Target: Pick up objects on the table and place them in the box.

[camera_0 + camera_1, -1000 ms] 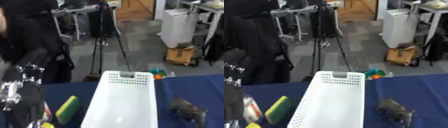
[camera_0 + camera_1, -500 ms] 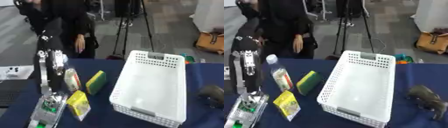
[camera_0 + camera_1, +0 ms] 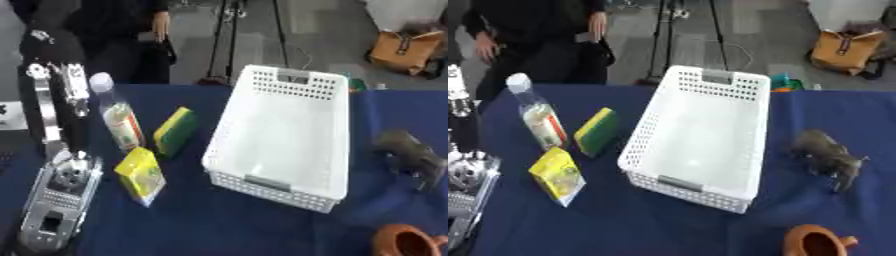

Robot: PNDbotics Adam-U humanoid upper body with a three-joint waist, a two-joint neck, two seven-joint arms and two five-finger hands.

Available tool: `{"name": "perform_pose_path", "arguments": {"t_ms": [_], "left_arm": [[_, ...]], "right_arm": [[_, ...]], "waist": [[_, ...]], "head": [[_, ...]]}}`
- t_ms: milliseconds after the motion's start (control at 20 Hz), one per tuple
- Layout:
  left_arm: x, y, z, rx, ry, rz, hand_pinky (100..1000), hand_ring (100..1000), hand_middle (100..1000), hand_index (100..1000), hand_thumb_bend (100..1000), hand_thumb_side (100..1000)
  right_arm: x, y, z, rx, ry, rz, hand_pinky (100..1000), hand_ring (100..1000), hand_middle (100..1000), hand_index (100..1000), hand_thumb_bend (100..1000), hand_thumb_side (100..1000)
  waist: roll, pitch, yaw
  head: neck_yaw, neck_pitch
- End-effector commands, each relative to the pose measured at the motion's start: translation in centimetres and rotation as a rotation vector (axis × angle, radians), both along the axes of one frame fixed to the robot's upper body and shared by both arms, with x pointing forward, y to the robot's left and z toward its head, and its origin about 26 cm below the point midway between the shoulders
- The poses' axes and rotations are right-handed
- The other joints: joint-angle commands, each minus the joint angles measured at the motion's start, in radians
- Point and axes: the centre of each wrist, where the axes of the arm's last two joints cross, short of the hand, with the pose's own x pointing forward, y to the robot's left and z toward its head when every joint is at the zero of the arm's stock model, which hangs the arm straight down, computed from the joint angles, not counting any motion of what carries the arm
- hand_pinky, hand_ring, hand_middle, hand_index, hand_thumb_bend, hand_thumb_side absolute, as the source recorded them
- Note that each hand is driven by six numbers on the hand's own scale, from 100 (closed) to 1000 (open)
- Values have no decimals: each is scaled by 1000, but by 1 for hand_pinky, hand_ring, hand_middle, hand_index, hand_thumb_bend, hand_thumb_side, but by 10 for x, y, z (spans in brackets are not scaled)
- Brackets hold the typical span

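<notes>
A white perforated box (image 3: 289, 75) stands in the middle of the blue table (image 3: 219, 220), with nothing inside. To its left lie a clear bottle (image 3: 540, 117) with a white cap, a yellow-green sponge (image 3: 595, 131) and a yellow packet (image 3: 556, 175). Right of the box lies a grey animal figure (image 3: 826, 155). My left arm (image 3: 61, 190) rises along the left edge, just left of the bottle, and its black hand (image 3: 51, 47) is at the top, blurred against dark clothing. It holds nothing that I can see. My right hand does not show.
A brown clay pot (image 3: 817, 242) sits at the table's front right corner. Small green and orange things (image 3: 785, 82) lie just behind the box. A person in black sits beyond the far left edge, beside a tripod on the floor.
The whole picture has shifted: the camera has tilted down and now shows more of the table, including the pot. The things on the table have not moved.
</notes>
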Motion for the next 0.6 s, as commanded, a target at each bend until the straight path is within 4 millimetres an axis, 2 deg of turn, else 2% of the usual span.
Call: {"name": "perform_pose_path", "arguments": {"t_ms": [50,100,150,250,350,600], "left_arm": [[-3,4,8,47,9,47,986,967,753,892,114,1000],[-3,4,8,51,14,51,986,967,753,892,114,1000],[-3,4,8,54,19,54,981,958,748,891,100,909],[-4,6,8,58,35,67,979,955,747,889,100,822],[-4,8,8,64,47,84,979,956,748,887,100,814],[-5,11,6,85,69,123,983,960,750,888,100,871]], "right_arm": [[0,-6,7,-48,-21,-64,875,919,880,906,100,1000],[2,-7,6,-46,-15,-69,875,919,880,906,100,1000],[2,-8,5,-45,-11,-72,876,921,882,910,100,1000],[4,-10,3,-43,1,-87,877,921,883,913,100,1000],[7,-11,2,-56,12,-109,876,920,883,915,100,1000],[12,-15,0,-101,31,-154,874,923,884,920,118,1000]], "waist": [[-1,-24,1],[0,-27,1],[0,-30,1],[-1,-41,1],[-3,-48,0],[-4,-51,0]], "head": [[-27,16],[-42,23],[-54,28],[-87,38],[-99,44],[-102,65]]}}
